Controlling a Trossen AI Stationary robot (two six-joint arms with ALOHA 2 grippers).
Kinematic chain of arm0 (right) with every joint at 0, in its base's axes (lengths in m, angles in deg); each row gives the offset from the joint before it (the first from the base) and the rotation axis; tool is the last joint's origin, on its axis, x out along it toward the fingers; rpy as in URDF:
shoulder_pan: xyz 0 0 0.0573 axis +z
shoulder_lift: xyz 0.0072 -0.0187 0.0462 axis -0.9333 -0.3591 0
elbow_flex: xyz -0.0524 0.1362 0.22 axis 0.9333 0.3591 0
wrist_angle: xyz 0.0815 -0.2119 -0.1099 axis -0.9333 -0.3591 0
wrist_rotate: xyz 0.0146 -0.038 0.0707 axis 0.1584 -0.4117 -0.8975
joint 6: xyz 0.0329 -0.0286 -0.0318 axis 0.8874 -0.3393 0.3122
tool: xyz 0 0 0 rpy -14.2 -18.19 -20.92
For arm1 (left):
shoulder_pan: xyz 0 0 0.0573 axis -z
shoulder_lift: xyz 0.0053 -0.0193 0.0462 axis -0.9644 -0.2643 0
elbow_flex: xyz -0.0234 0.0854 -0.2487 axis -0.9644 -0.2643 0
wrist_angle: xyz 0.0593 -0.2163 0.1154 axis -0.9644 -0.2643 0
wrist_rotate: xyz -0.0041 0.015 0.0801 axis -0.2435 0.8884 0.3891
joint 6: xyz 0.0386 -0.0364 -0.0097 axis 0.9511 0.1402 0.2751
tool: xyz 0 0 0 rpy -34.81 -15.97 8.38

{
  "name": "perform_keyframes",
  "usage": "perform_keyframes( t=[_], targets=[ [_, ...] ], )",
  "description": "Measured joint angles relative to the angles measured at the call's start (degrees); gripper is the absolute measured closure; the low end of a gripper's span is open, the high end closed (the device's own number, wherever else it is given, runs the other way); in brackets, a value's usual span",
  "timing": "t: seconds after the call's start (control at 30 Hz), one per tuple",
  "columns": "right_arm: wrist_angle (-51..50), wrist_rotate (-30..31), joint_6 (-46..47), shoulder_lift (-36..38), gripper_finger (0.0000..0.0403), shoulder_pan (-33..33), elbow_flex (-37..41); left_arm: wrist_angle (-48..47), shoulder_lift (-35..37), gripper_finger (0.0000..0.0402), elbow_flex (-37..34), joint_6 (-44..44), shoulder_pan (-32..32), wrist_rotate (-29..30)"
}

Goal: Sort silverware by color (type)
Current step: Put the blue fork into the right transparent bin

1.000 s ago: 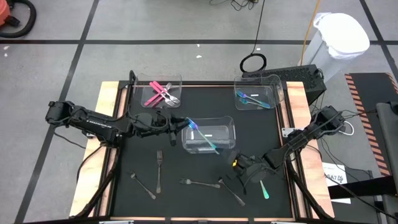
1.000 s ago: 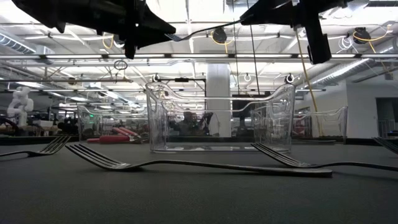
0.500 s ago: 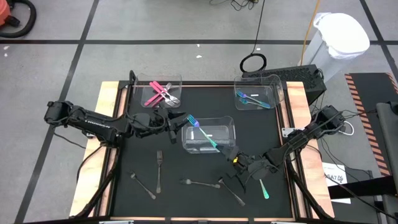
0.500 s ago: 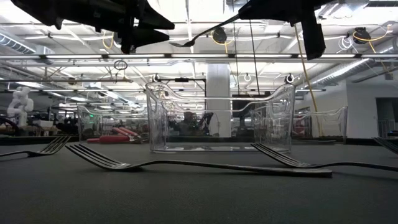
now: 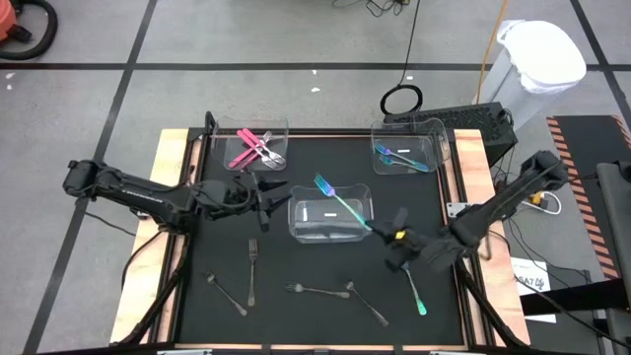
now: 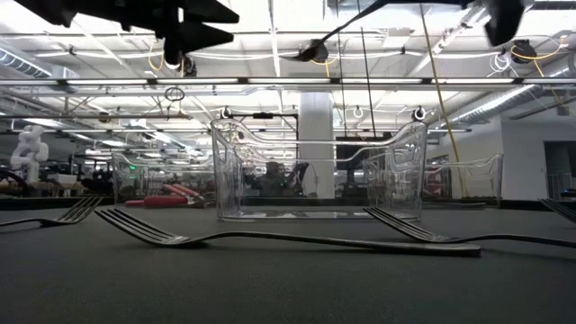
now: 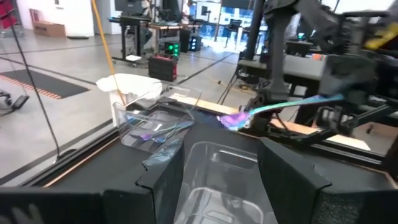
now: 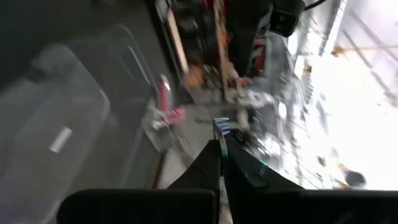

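My right gripper (image 5: pixel 380 232) is shut on an iridescent blue-teal piece of silverware (image 5: pixel 345 205), held in the air over the middle clear bin (image 5: pixel 330 222). Its head (image 5: pixel 323 183) points toward my left gripper (image 5: pixel 271 192). That gripper stands open to the bin's left, with nothing between its fingers (image 7: pixel 165 180). Pink pieces lie in the far-left bin (image 5: pixel 258 146), and blue-teal ones in the far-right bin (image 5: pixel 406 153). Several grey forks (image 5: pixel 251 271) and one teal piece (image 5: pixel 417 293) lie flat on the mat. My right gripper pinches the blue-teal piece by its handle end (image 5: pixel 371 227) between its two fingers. The fingers come about level from the table's near right, roughly in line with the piece. The piece sticks out past the fingertips (image 8: pixel 219 155) and is lifted clear above the middle bin.
The black mat ends at wooden table edges (image 5: pixel 170 197) on the left and right. In the low view, grey forks (image 6: pixel 270 238) lie on the mat in front of the middle bin (image 6: pixel 319 175). A white container (image 5: pixel 537 59) and cables stand beyond the table's far right.
My left gripper has opened, let go of the blue-teal piece's head and drawn back a little toward the table's left edge. My right gripper has risen and gone toward the right and far edges, rolling its wrist. It carries the piece, now higher over the middle bin.
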Motion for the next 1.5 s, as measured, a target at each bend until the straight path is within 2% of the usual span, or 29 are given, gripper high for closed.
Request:
perform_keyframes(
  t=[0.13, 0.23, 0.5, 0.83, 1.03, 1.3, 1.5],
  targets=[
    [-9.3, -7.6, 3.5, 8.6, 0.0402, -0.4, 0.0, -2.1, 2.8, 0.0199, 0.0, 0.3, 1.4, 0.1],
    [-16.3, -9.7, 3.6, 14.5, 0.0402, -1.1, 0.0, -3.6, 4.4, 0.0199, 0.0, 1.5, 2.4, 0.1],
    [-36.2, -9.7, 9.6, 27.2, 0.0402, -3.9, 0.0, -3.7, 5.2, 0.0199, 0.0, 3.4, 3.6, 0.0],
    [-55.1, -6.8, 20.9, 37.3, 0.0402, -9.6, 0.0, -3.7, 5.2, 0.0199, 0.0, 3.5, 3.5, 0.0],
    [-57.4, -7.3, 20.7, 39.9, 0.0402, -12.9, 0.0, -3.5, 5.2, 0.0199, 0.0, 3.5, 3.5, 0.0],
    [-57.4, -14.0, 17.4, 43.3, 0.0402, -17.0, 0.0, -2.9, 5.2, 0.0199, 0.0, 4.7, 3.5, 0.0],
    [-55.6, -14.5, 14.9, 46.7, 0.0402, -19.5, 0.0, -0.4, 5.2, 0.0199, 0.0, 7.0, 3.4, 0.0]
  ],
)
